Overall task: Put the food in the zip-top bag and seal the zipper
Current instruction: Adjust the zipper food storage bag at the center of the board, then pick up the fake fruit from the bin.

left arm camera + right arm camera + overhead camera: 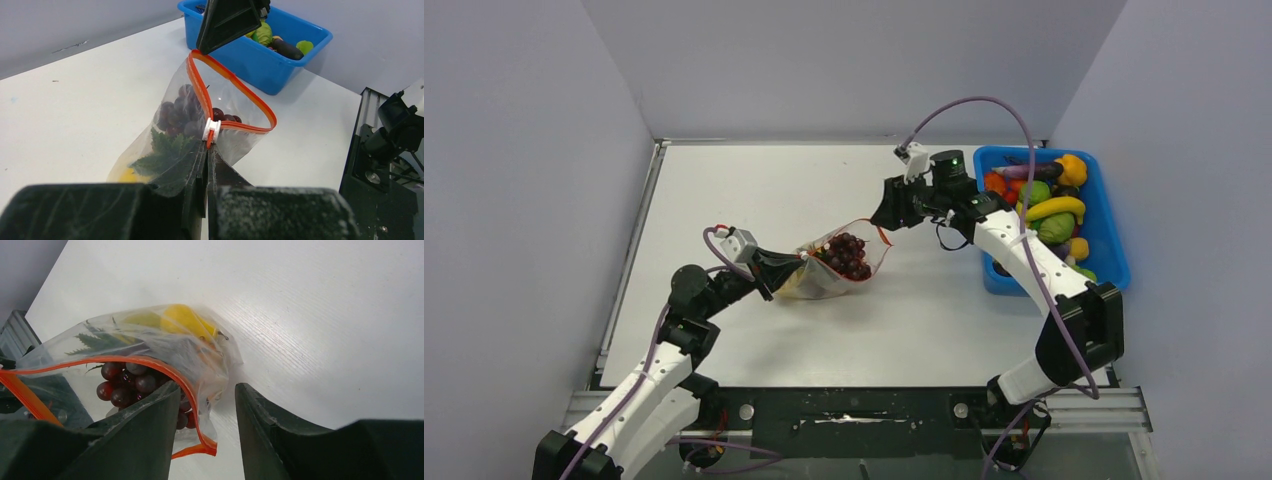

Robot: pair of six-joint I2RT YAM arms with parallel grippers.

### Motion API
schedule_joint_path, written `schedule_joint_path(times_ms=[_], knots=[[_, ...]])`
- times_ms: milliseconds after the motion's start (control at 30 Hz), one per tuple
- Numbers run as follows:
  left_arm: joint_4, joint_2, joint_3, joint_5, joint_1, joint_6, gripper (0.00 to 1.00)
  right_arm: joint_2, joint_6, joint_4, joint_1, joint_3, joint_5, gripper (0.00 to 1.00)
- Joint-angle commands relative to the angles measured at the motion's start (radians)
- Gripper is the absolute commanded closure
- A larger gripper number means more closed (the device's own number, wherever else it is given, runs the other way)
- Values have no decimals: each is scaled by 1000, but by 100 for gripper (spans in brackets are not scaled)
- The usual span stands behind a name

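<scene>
The clear zip-top bag (839,262) lies mid-table with its mouth open. Its red zipper (235,80) forms an open loop with a white slider (212,128). Inside are purple grapes (848,254), a green leafy crown (165,150) and a yellow piece (185,320). My left gripper (796,264) is shut on the bag's edge just below the slider (207,150). My right gripper (886,214) is open at the far end of the mouth. The zipper's far corner (205,445) lies between its fingers (206,387), untouched by the right finger (270,435).
A blue bin (1114,235) stands at the right edge with more toy food, among it a yellow banana (1054,207) and green pieces. The bin also shows behind the bag in the left wrist view (260,65). Grey walls enclose the table.
</scene>
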Motion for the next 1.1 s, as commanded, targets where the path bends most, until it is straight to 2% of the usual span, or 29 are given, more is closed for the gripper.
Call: schedule_joint_path(times_ms=[0, 133, 367, 500, 700, 900, 1067], knots=[[81, -4, 28, 4, 8, -8, 100, -97, 57, 46, -15, 55, 85, 55], [85, -14, 20, 5, 10, -14, 100, -147, 125, 56, -30, 42, 297, 56], [81, -33, 15, 8, 12, -13, 100, -203, 173, -25, -90, 44, 633, 57], [83, -42, 11, 11, 12, -17, 100, -216, 198, -75, -150, 59, 769, 58], [93, -49, 5, 24, 12, -27, 100, -211, 260, -116, -334, 58, 813, 59], [110, -42, 10, 35, 13, -39, 100, -136, 391, -218, -426, 101, 996, 56], [103, -60, 5, 34, 13, -41, 100, -109, 476, -189, -515, 43, 1033, 55]])
